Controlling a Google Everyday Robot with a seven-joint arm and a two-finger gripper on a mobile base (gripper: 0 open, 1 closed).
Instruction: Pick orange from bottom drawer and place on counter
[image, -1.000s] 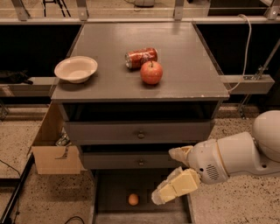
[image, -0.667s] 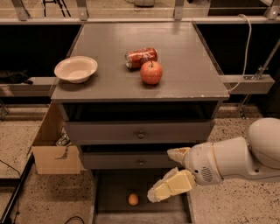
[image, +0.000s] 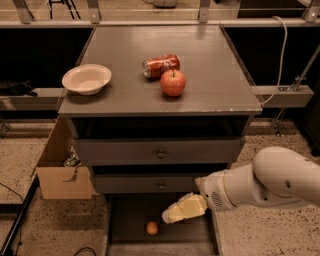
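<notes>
My gripper is a pale creamy yellow and hangs just over the bottom drawer, up and to the right of the orange. The arm behind it is glossy white. The orange is plain orange with no markings, sitting against the drawer's near-black inside. The counter is matte grey with small pale chips along the front edge, and the two drawer fronts under it are a darker grey. Up top there's a red apple with yellowish flecks, a red can with silvery ends, and a cream bowl. The box on the left is plain brown cardboard, and the floor is speckled beige.
</notes>
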